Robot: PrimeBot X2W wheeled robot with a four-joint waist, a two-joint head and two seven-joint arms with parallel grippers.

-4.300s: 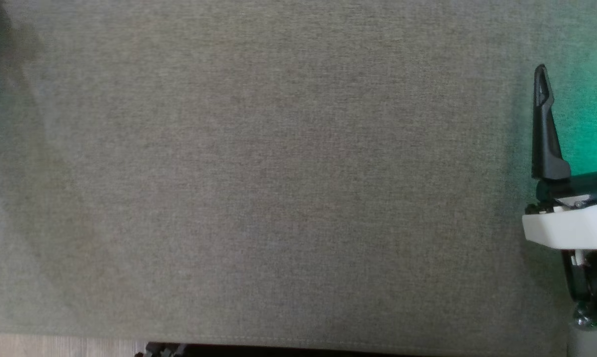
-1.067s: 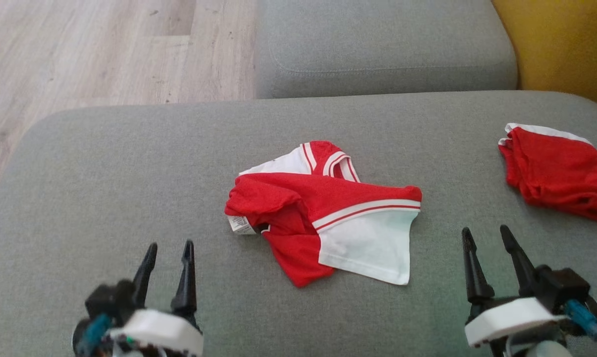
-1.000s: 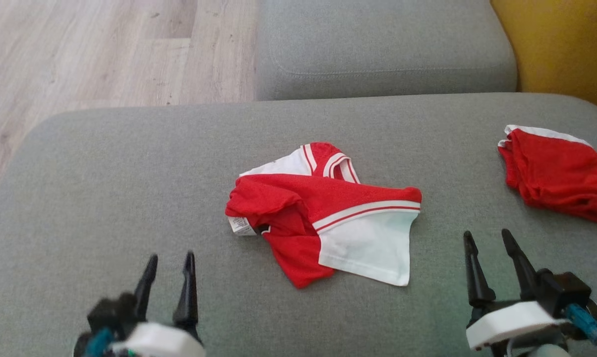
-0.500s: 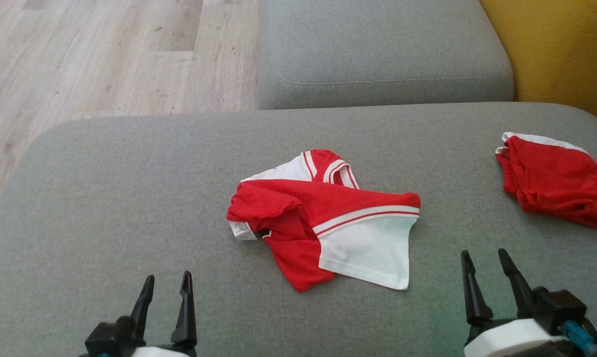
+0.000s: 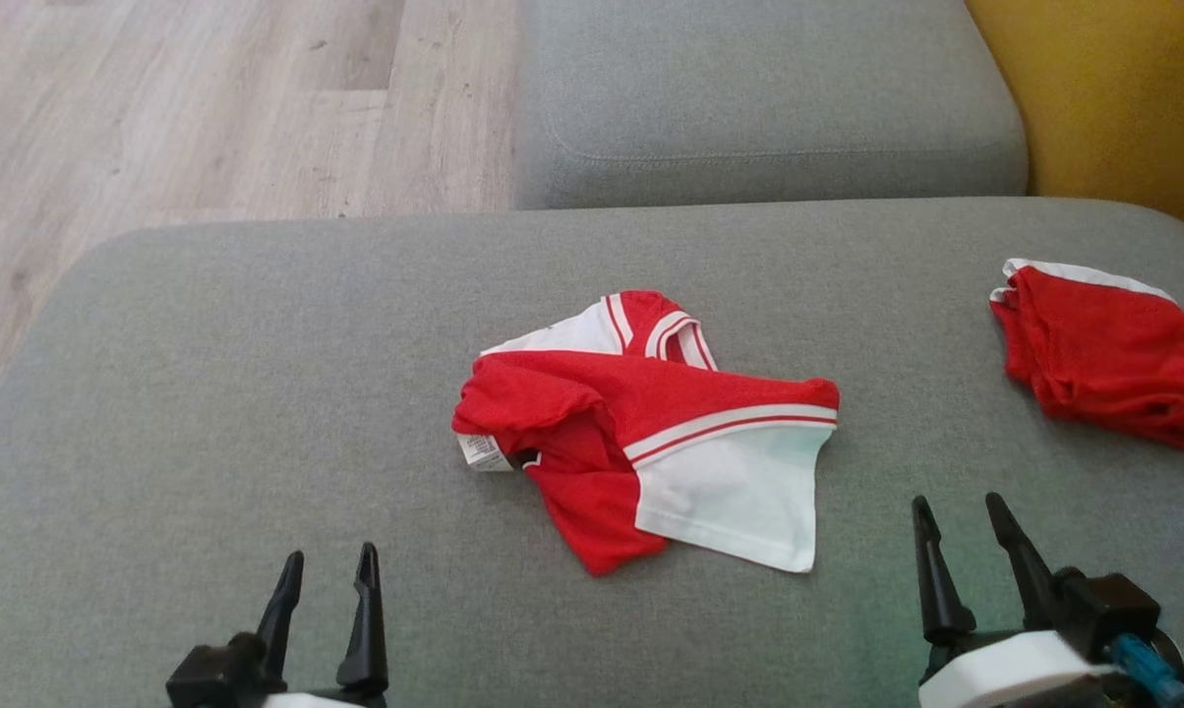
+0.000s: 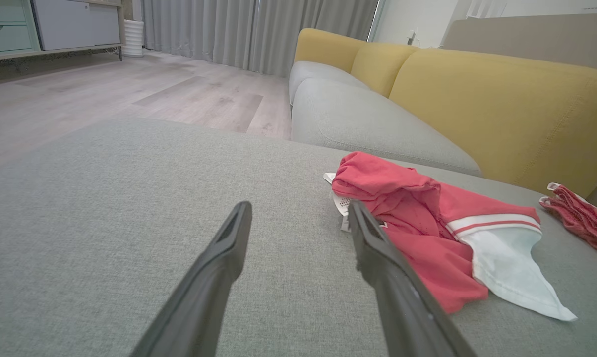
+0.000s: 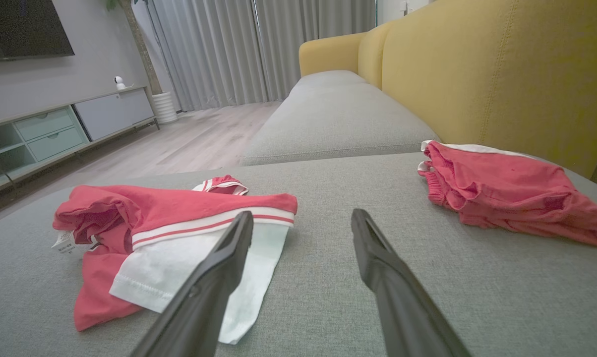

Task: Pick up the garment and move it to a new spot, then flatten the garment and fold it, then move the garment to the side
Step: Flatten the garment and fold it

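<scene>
Standing apart and empty, the jaws of both grippers hover over the near edge of the grey fabric cushion [image 5: 208, 393]. The left gripper [image 5: 330, 553] is at the near left and the right gripper [image 5: 956, 500] at the near right, and neither touches cloth. Between them and a little farther off lies the crumpled red-and-white jersey shirt [image 5: 651, 433]. It is bunched at the cushion's middle, its white panel turned toward the near right and a white care label [image 5: 481, 452] poking out on its left.

The shirt is doubled over itself, so a pinch on the heaped red part would probably catch several layers. That would lift a wad rather than an edge, which would make flattening harder. A grip on the label or the thin white hem alone could slip out.

A second red garment with a white band [image 5: 1103, 354] rests at the far right, well apart from the shirt. A wide reach by the right gripper could snag it by mistake. Carrying the shirt too far left risks dropping it onto the pale wooden floor [image 5: 208, 98].
</scene>
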